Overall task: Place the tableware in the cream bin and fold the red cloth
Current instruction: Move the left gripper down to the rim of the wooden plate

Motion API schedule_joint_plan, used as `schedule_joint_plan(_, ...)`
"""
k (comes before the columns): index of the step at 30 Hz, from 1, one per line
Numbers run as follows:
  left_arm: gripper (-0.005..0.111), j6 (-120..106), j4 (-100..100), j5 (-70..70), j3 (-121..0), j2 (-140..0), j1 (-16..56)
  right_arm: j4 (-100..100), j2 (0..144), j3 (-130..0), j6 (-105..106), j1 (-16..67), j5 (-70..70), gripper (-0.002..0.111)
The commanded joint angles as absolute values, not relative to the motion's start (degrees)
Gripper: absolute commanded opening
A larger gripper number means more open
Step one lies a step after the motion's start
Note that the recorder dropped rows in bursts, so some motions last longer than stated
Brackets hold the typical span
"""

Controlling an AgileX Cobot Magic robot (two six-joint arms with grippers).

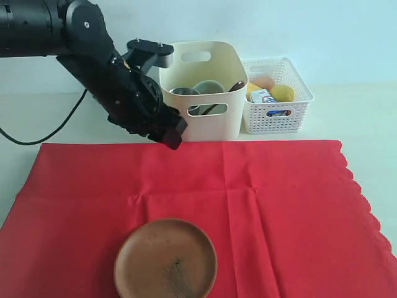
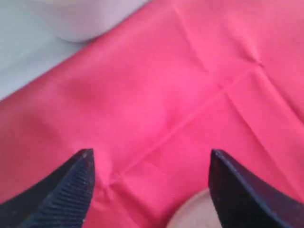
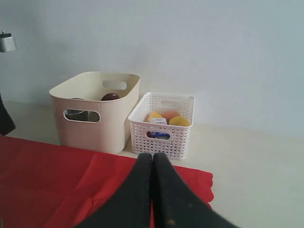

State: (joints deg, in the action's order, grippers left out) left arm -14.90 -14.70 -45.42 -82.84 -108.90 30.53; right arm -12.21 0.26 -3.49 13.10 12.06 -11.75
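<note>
A bowl (image 1: 207, 86), cup (image 1: 183, 92) and spoon (image 1: 236, 85) already lie in the cream bin (image 1: 201, 121) at upper centre, but the plate (image 1: 166, 261) sits lower middle on the unfolded red cloth (image 1: 279, 205), with the left claw (image 2: 152, 156) apart and empty and the right claw (image 3: 153, 159) pressed together.

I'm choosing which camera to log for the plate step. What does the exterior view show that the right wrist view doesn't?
Only the exterior view: the plate lying on the red cloth, and the bowl seen from above inside the cream bin.
Only the right wrist view: the right gripper, shut, with nothing in it.
Both: the red cloth, the cream bin, and the basket standing beside the bin.
</note>
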Motion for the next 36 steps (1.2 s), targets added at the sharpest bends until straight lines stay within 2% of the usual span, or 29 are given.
schedule_joint_plan(1, 0.066, -18.6, -21.0, -52.3, -82.6, -108.4, 29.0, -12.3, 0.0, -3.2, 13.1, 11.7, -11.5, 0.0)
schedule_joint_plan(19, 0.066, -21.4, -21.4, -58.6, -72.5, -108.6, 28.5, -12.3, 0.0, -3.2, 13.1, 11.7, -11.5, 0.0)
schedule_joint_plan(25, 0.066, -23.8, -21.6, -56.0, -67.8, -108.6, 27.1, -12.2, 0.0, -3.2, 13.1, 11.7, -11.5, 0.0)
schedule_joint_plan(29, 0.066, -30.2, -32.5, -54.5, -64.0, -108.7, 22.8, -12.2, 0.0, -3.2, 13.1, 11.7, -11.5, 0.0)
schedule_joint_plan(36, 0.066, -34.8, -36.2, -49.1, -59.6, -108.7, 22.6, -12.2, 0.0, -3.2, 13.1, 11.7, -11.5, 0.0)
